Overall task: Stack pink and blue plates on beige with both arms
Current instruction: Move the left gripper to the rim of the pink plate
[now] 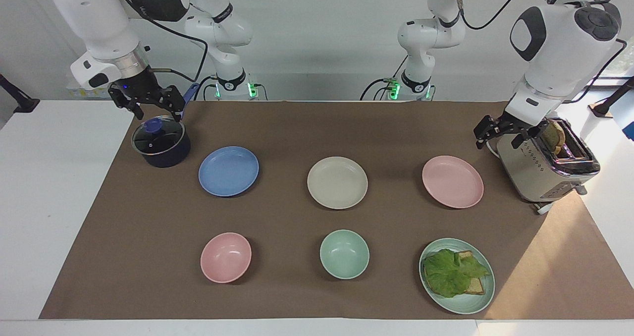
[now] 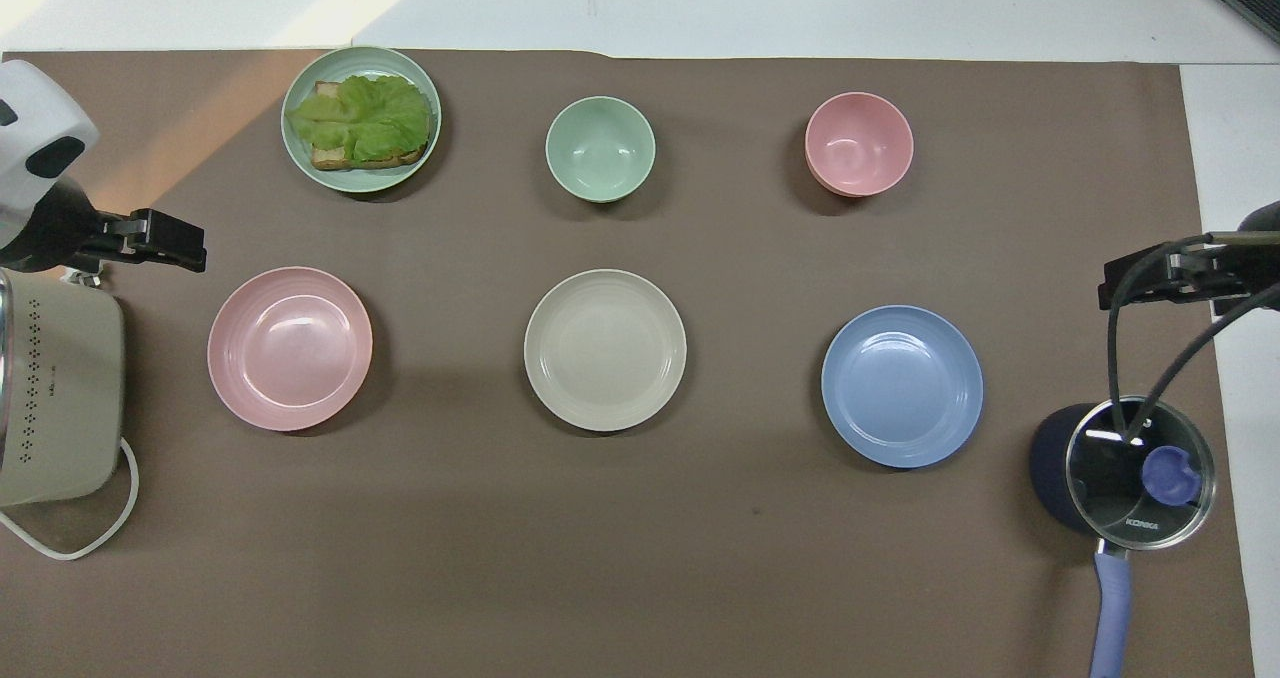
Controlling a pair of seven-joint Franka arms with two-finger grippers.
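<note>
The left tool [image 1: 501, 134] hangs in the air over the toaster [image 1: 545, 165], at the left arm's end of the counter [image 1: 59, 202], with its fingers spread and nothing between them. The right tool [image 1: 154, 105] hangs over the lidded saucepan [image 1: 161, 145], at the right arm's end, likewise spread and empty. Neither tool touches a plate. Both arms appear parked clear of the working row, so the three plates lie unobstructed for a first approach.

The landmark for all positions is the beige plate [image 1: 337, 182]. It lies flat at the middle of the brown mat [image 1: 277, 296] and carries nothing; as the base of the stack it sits where both arms can reach it.

- The pink plate [image 1: 452, 181] lies flat beside the beige plate, toward the left arm's end and well apart from it. Its position suits a pick by the left arm.
- The blue plate [image 1: 229, 171] lies flat beside the beige plate, toward the right arm's end, also well apart. Its position suits the right arm.

Items not used in the task lie farther from the robots than the beige plate:

- The green bowl [image 1: 344, 253] stands directly out from it.
- The pink bowl [image 1: 226, 257] stands toward the right arm's end.
- The green plate [image 1: 456, 275], holding bread under a lettuce leaf, lies toward the left arm's end.

Judgement: no stacking step is done yet. Each shallow plate rests flush on the mat, so a grip will probably have to take the rim.
</note>
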